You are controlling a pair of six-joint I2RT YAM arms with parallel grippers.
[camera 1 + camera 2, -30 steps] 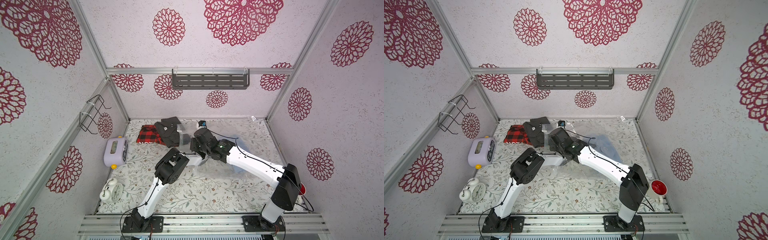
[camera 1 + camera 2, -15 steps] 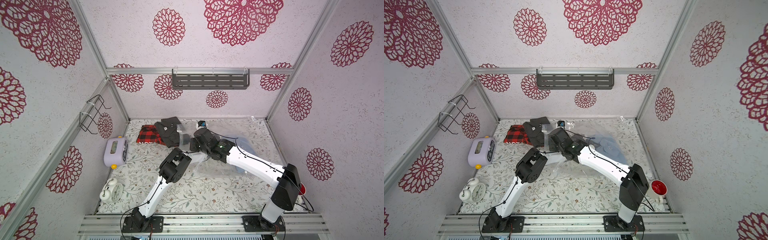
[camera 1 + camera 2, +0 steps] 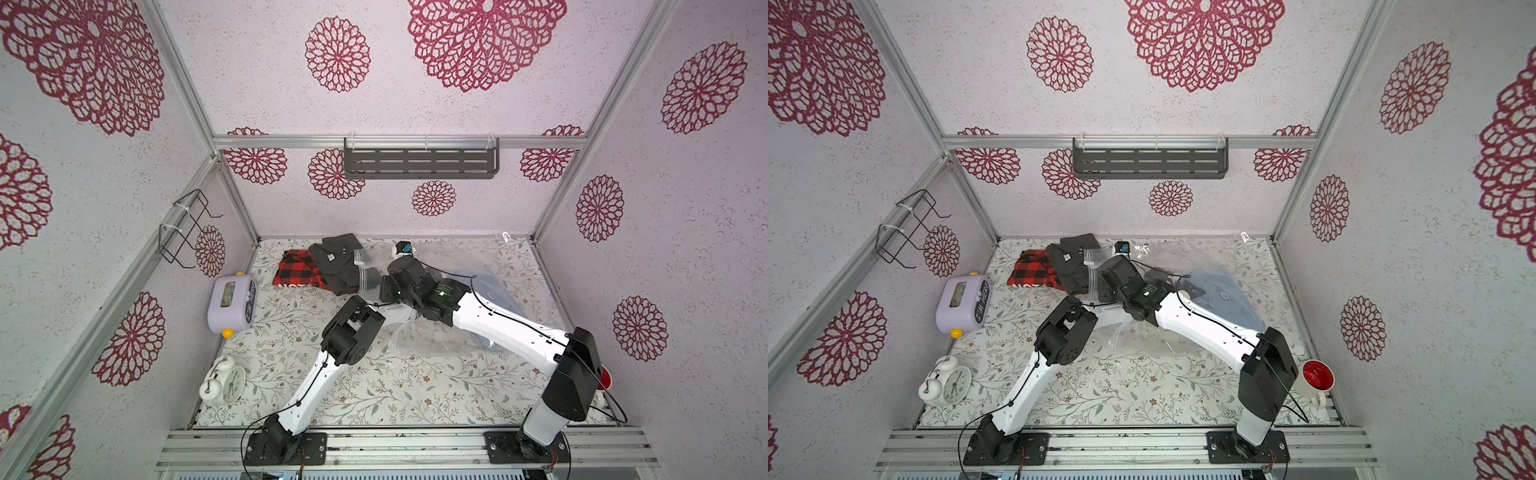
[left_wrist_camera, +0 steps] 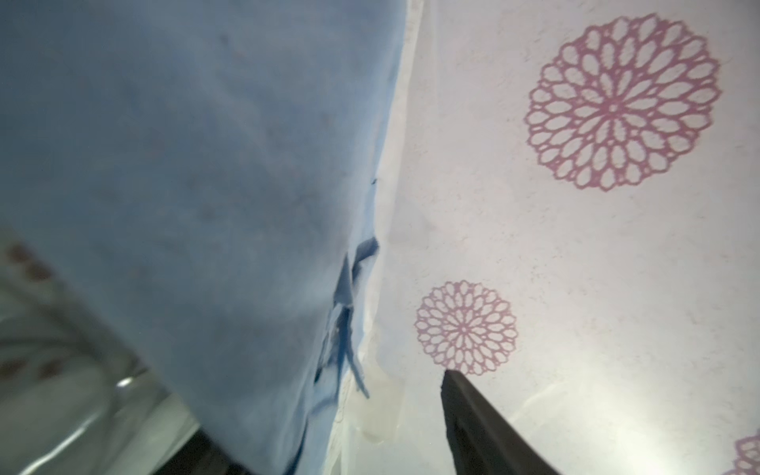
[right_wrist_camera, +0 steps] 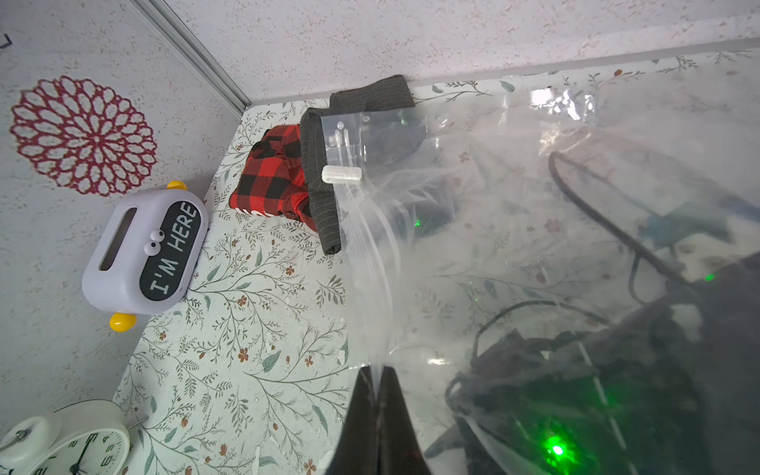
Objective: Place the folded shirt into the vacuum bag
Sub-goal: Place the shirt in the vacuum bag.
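The folded shirt (image 3: 492, 291), light blue, lies inside the clear vacuum bag (image 3: 415, 338) at the right of the table, as both top views show (image 3: 1223, 293). My right gripper (image 5: 376, 370) is shut on the bag's mouth edge and holds it up; the zip strip with its white slider (image 5: 341, 174) runs away from it. My left forearm reaches under the right arm into the bag, so its gripper is partly hidden in the top views. In the left wrist view my left gripper (image 4: 329, 411) is open, with the shirt (image 4: 185, 164) draped over one side and one dark finger (image 4: 473, 419) bare.
A red plaid garment (image 3: 297, 270) and a dark grey garment (image 3: 338, 262) lie at the back left, partly under the bag's corner. A lilac clock (image 3: 232, 303) and a white alarm clock (image 3: 222, 380) stand along the left wall. A red cup (image 3: 1317, 376) sits at the front right.
My left gripper's jaws have spread wide apart. The blue shirt shows farther right inside the bag. The right gripper has kept its hold on the bag's edge.
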